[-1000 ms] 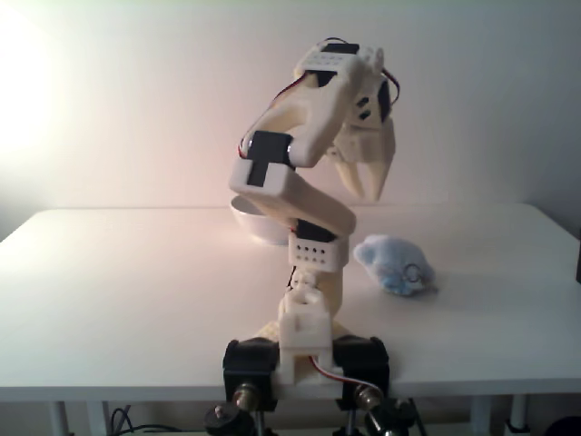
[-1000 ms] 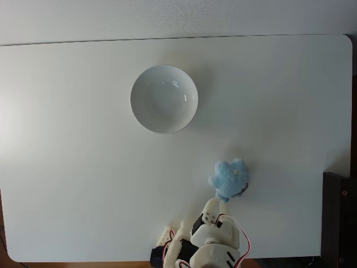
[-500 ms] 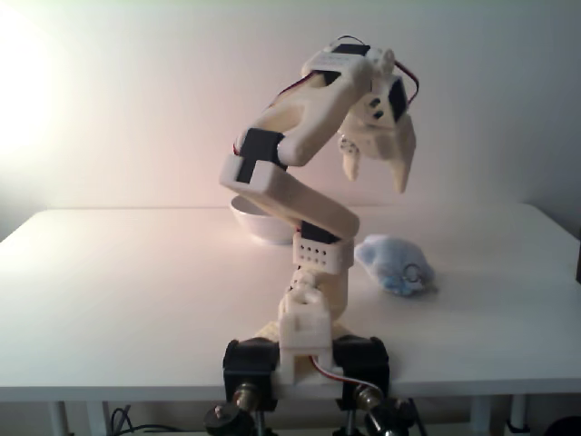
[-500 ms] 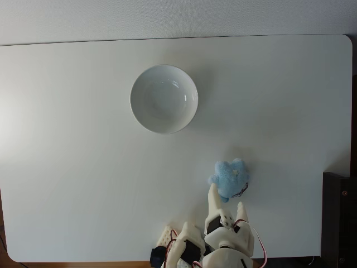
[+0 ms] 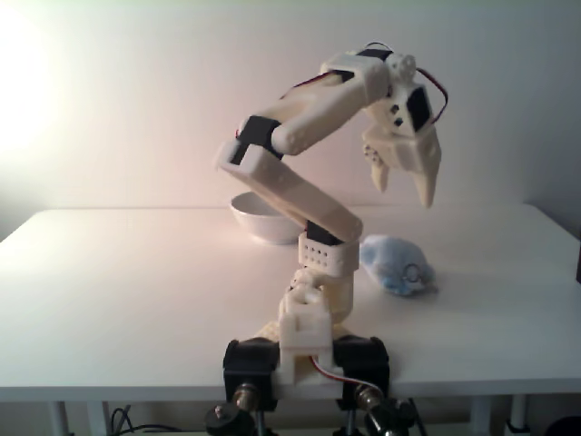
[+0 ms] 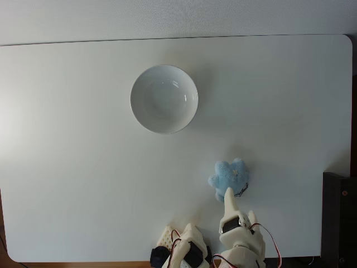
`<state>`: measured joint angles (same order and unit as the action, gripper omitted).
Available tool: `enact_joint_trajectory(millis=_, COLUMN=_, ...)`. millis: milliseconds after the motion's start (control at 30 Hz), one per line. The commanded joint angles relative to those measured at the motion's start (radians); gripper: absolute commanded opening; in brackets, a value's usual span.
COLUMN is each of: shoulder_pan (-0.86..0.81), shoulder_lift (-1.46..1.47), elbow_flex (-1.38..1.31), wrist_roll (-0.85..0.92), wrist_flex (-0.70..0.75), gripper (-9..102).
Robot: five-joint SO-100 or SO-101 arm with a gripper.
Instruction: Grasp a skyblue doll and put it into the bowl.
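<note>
A: Where is the skyblue doll (image 6: 229,178)?
B: Lower right of centre on the table (image 6: 78,167) in a fixed view, its long axis running roughly up and down the frame, keyring end toward the bottom.
A: And the gripper (image 5: 405,184)?
B: Raised above the doll, jaws apart, holding nothing. The bowl (image 6: 164,99) sits upper centre.

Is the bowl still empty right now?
Empty: the bowl shows a bare white inside; the skyblue doll lies apart on the table.

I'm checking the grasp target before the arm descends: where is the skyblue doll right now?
In both fixed views the skyblue doll lies on the table, right of the arm's base, under the raised gripper, apart from the bowl.
</note>
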<state>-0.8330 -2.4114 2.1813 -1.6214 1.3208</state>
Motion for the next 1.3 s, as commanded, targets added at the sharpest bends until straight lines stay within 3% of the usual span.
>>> enact_joint_trajectory(millis=0, shoulder_pan=0.003, shoulder_lift=0.067, elbow_flex=-0.029, wrist_roll=-0.008, wrist_flex=-0.044, gripper=37)
enact_joint_trajectory(millis=333, shoulder_pan=0.046, shoulder_lift=0.285, elbow_flex=-0.029, wrist_roll=-0.011, wrist_flex=-0.189, gripper=37)
enact_joint_trajectory(millis=833, shoulder_pan=0.149, shoulder_lift=0.448, elbow_flex=-0.018, wrist_roll=-0.009, wrist_flex=-0.199, gripper=38)
enact_joint_trajectory(millis=1267, shoulder_pan=0.137, shoulder_lift=0.531, elbow_flex=-0.02, wrist_roll=0.002, wrist_flex=-0.236, gripper=58)
